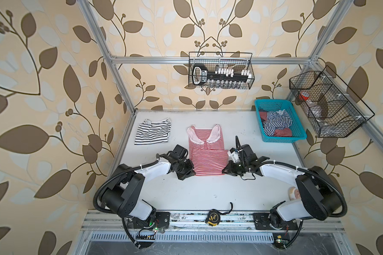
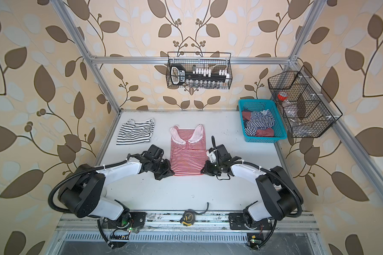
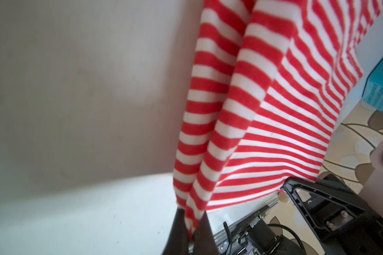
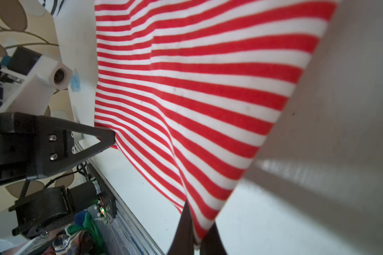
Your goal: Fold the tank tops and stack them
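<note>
The red-and-white tank top [image 1: 205, 152] [image 2: 187, 154] lies mid-table, straps toward the back wall. My left gripper [image 1: 191, 174] [image 2: 171, 174] is shut on its near left hem corner, and the left wrist view shows the striped cloth [image 3: 263, 110] pinched between the black fingers [image 3: 179, 231]. My right gripper [image 1: 224, 171] [image 2: 202, 171] is shut on the near right corner, with cloth [image 4: 208, 88] drawn taut between both grips. A black-and-white tank top [image 1: 153, 131] lies folded at the far left. A navy-and-white one [image 1: 276, 124] sits crumpled in the basket.
The turquoise basket [image 1: 283, 138] stands at the far right of the table and also holds dark red cloth [image 1: 283, 132]. A tape measure [image 1: 212, 217] lies on the front rail. Wire baskets hang on the back rail [image 1: 221, 70] and the right rail [image 1: 327, 103].
</note>
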Controlling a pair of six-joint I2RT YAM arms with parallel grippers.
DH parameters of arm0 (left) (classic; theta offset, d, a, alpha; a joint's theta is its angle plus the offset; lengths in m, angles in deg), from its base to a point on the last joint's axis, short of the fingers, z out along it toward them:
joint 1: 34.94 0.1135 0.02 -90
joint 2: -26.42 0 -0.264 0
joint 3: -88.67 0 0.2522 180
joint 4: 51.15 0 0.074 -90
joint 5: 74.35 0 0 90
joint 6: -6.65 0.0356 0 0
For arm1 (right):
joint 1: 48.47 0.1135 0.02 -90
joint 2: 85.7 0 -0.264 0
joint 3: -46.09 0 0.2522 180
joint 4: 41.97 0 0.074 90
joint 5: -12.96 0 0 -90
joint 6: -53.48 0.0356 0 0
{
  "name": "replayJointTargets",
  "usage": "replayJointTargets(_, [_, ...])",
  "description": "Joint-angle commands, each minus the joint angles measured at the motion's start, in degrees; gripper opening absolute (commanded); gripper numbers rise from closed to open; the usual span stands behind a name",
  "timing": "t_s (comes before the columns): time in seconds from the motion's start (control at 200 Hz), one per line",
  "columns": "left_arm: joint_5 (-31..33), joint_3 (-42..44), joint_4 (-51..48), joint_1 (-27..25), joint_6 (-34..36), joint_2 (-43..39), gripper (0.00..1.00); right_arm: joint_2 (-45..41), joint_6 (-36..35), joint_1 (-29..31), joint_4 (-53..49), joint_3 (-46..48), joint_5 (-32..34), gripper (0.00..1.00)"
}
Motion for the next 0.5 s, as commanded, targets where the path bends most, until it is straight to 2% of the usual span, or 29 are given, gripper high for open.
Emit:
replayJointTargets(0.0, [1.91, 1.68, -5.28, -0.9, -0.81, -6.6, 0.0, -5.03, 2.8, 1.39, -4.37, 2.84, 2.8, 0.0])
replayJointTargets(0.235, [4.4, -0.03, -10.5, -1.37, -2.32, -15.33, 0.0, -13.32, 4.13, 2.55, -9.65, 0.86, 2.72, 0.0])
replayJointTargets(0.375, [6.58, -3.82, -12.55, -1.37, -1.46, -16.14, 0.0, -12.81, 1.79, 1.8, -13.03, -4.26, 2.77, 0.0])
replayJointTargets(0.495, [9.22, -8.15, -13.8, -1.27, -0.09, -14.25, 0.0, -9.71, 0.08, -0.85, -12.6, -7.41, -0.27, 0.0])
